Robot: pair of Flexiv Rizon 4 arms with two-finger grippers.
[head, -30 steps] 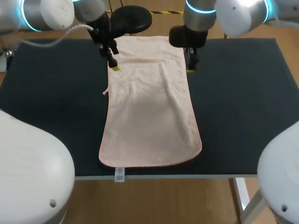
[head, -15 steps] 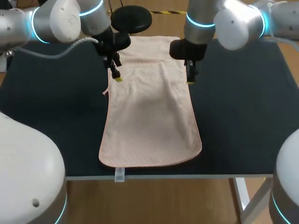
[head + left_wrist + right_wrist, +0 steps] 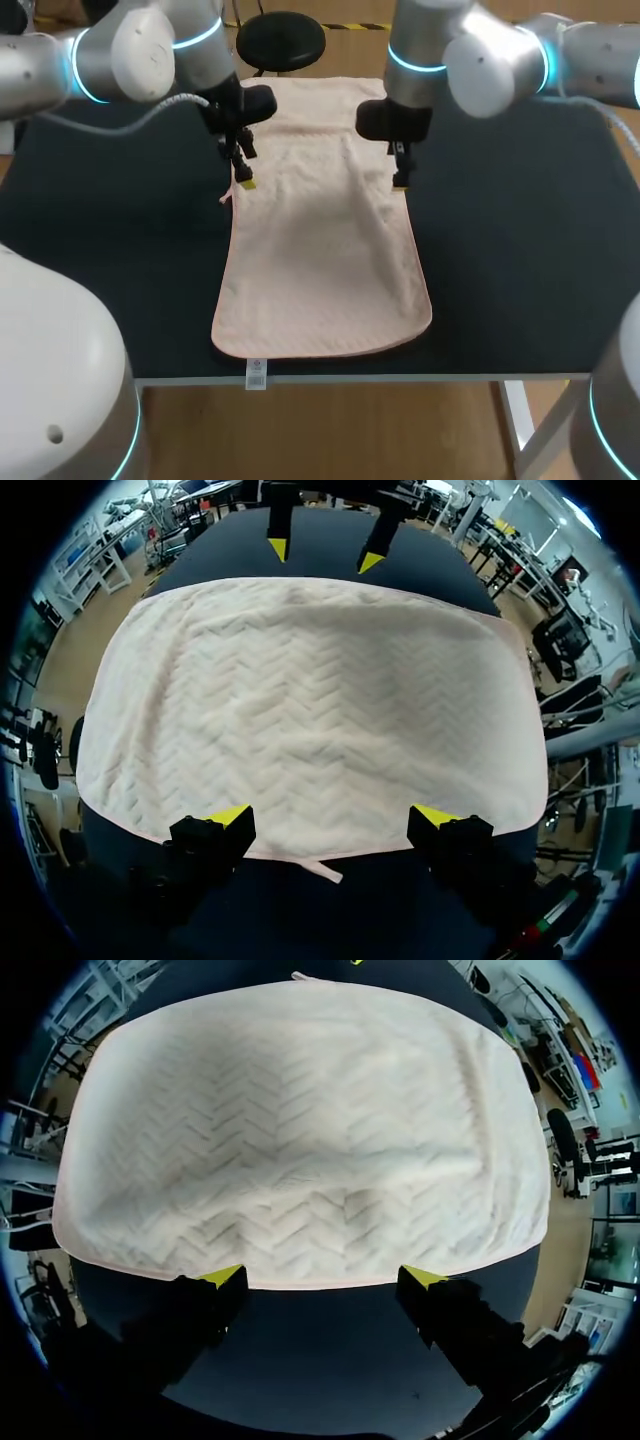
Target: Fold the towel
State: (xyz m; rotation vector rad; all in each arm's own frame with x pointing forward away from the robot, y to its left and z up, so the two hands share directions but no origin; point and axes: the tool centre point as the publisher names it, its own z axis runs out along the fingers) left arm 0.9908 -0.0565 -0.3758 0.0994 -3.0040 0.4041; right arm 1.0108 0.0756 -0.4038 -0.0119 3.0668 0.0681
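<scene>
Dark tabletop carries the towel, a pale pink strip spread flat with a few soft wrinkles. Its long axis runs from the far edge of the table to the near one, crosswise to the line joining the 2 grippers.

The left gripper hangs at one long edge and the right gripper at the other, so they face each other across the towel's short width. Both sit nearer the far end of the strip than the near end.

From the left wrist, the 2 fingers stand well apart with nothing between them. The hem runs across the gap at about fingertip level, the cloth spreads out ahead, and the other arm's yellow tips show beyond the far hem. A small loop sticks out from the hem between the fingers, just on the gripper's side of the edge. The right wrist view shows the same thing mirrored: jaws wide, nothing gripped, the hem just ahead of the tips and parallel to the line between them.

That alignment is what the next move depends on. Each finger pair spreads along its hem, not across it, and the towel lies straight ahead of each tool, toward its partner. Neither arm is closer than the other, since each is right at its own edge. I judge that each gripper needs to come down onto the hem beside it and pinch it. The tips do not touch the cloth yet.
</scene>
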